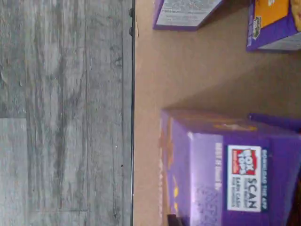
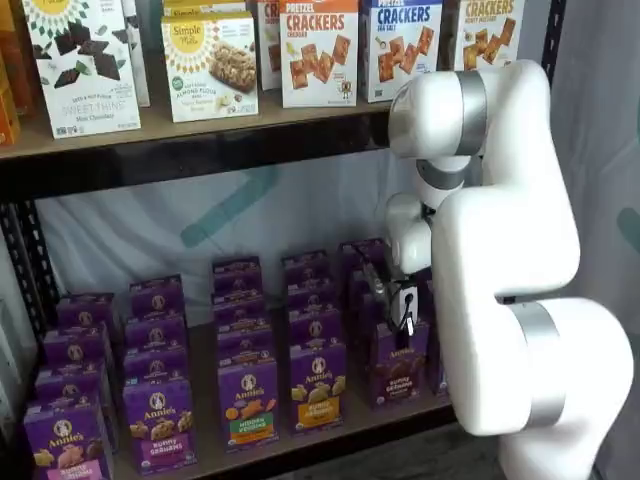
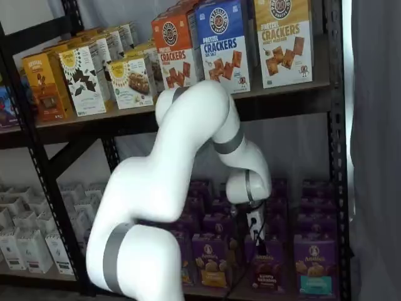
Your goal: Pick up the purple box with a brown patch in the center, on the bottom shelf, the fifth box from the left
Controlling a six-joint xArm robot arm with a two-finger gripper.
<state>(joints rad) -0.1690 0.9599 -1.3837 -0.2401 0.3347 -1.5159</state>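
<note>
Shelf views, purple box [image 2: 397,374] [image 3: 268,272], upright, brown band, white logo

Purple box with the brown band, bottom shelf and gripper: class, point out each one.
purple box [image 2: 398,372], a shelf view, its front face.
bottom shelf [image 1: 150,84], wrist view, bare brown board.
gripper [image 2: 404,312], a shelf view, by its white body's lower end.
</note>
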